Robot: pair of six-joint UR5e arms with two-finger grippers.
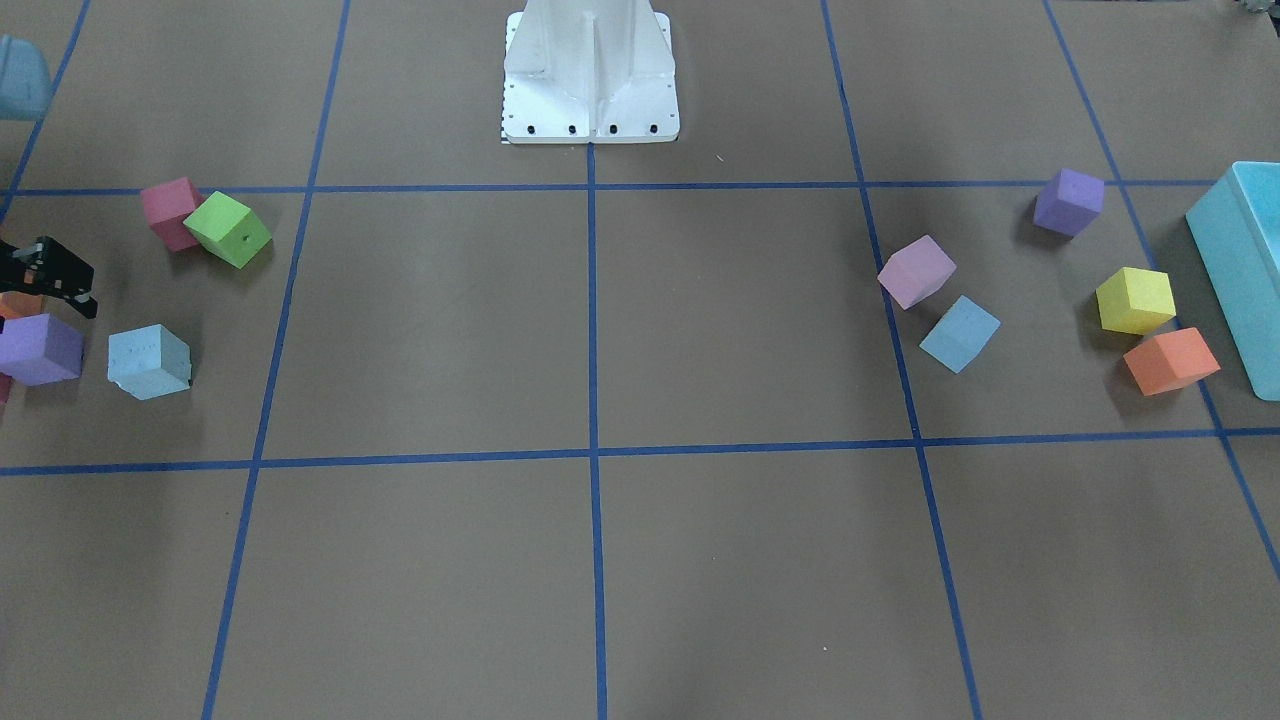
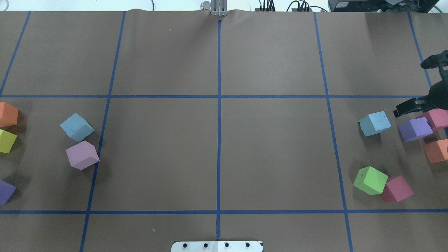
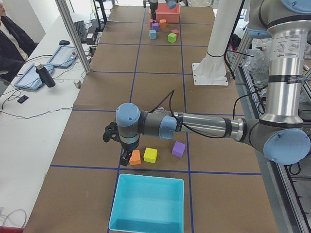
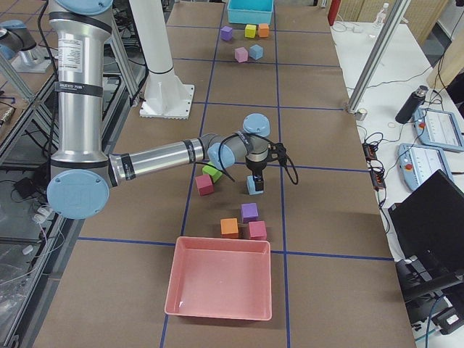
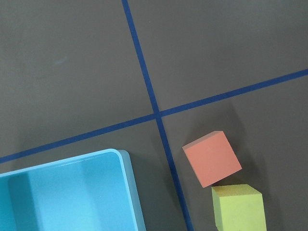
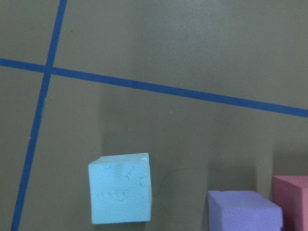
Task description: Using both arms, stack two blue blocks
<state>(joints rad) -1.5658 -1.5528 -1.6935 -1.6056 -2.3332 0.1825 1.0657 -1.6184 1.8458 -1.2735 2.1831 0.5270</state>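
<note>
- The speckled blue block (image 2: 375, 123) sits just beside the right fingers (image 2: 407, 107), toward the middle of the bench (image 2: 273, 157) — they are parted.
- The left fingers (image 3: 125, 156) hang farther from the other blue block (image 2: 77, 127) — whether they are parted I cannot tell.

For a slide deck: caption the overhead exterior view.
Speckled blue block near the right end effector; other blue block far left beside a pink cube.

Two small sky-blue foam cubes, unstacked, each flat on the table (image 2: 217, 157), well apart. Paler speckled cube (image 2: 375, 123) on the robot's right side, slightly askew, near a purple cube (image 2: 414, 128). Plainer blue cube (image 2: 77, 127) on the left side, turned diagonally, just beside a lilac cube (image 2: 82, 155).
</note>
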